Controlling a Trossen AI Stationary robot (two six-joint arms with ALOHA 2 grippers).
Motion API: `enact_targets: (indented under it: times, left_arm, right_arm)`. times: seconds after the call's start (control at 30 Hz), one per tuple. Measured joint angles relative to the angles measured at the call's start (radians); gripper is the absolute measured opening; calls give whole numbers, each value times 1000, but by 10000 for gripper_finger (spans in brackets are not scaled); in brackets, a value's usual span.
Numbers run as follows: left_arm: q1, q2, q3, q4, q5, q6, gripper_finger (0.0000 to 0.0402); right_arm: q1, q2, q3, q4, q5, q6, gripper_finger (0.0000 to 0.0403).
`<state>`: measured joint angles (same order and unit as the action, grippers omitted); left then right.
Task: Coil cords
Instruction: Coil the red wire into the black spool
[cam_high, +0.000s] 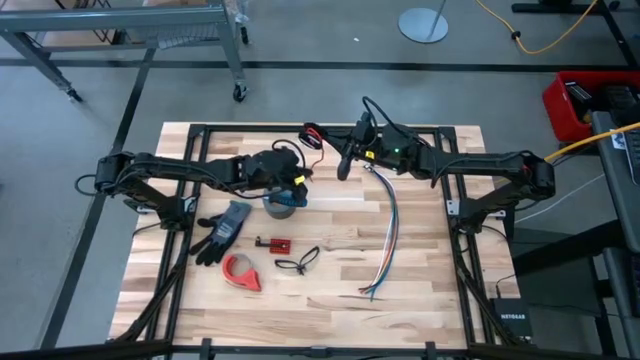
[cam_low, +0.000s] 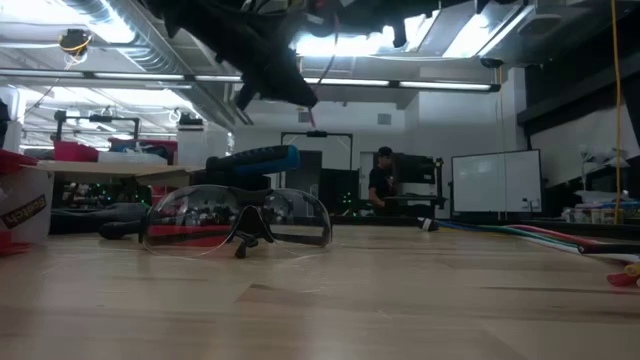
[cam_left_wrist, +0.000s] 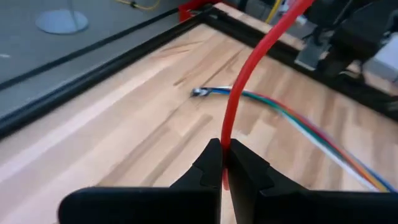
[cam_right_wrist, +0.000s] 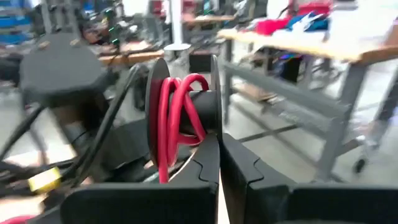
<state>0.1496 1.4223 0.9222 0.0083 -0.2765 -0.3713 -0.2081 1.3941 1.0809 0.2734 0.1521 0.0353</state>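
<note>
Thin red cord (cam_left_wrist: 239, 81) with black parts, partly wound into a small round coil (cam_right_wrist: 177, 118) on a black flanged spool, held above the wooden slat table (cam_high: 420, 270) at about 12 o'clock of its middle, between the two arms. Left gripper (cam_left_wrist: 222, 163) closed on the free red strand, fingers together around it. Right gripper (cam_right_wrist: 219, 155) closed just below the spool; whether pinching the cord or the spool rim cannot be told. Judged light, limp and springy, likely to slide through smooth fingers and to unwind if tension drops; best gripped on the strand close to the coil, with the spool steadied by its flange. Long multicoloured wire bundle (cam_high: 388, 235) flat on the table at 3 o'clock, apart from the cord. No open container visible on the table; grey tape roll (cam_high: 281, 204) at 10 o'clock, its hollow contents hidden by the left arm. Clear safety glasses (cam_low: 237, 220) resting near the middle of the table.
</note>
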Motion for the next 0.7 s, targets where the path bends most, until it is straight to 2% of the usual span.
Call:
enact_targets:
  times: [0.2, 0.6, 0.7]
  left_arm:
    - [23, -9, 0, -18, -42, 38, 2]
    - [58, -113, 0, -138, -42, 59, 1]
    - [57, -136, 0, -141, -42, 59, 0]
  right_arm:
    - [0, -2, 0, -109, -117, 24, 3]
    - [-2, -2, 0, -342, -115, 24, 3]
    - [-1, -2, 0, -365, -70, 24, 3]
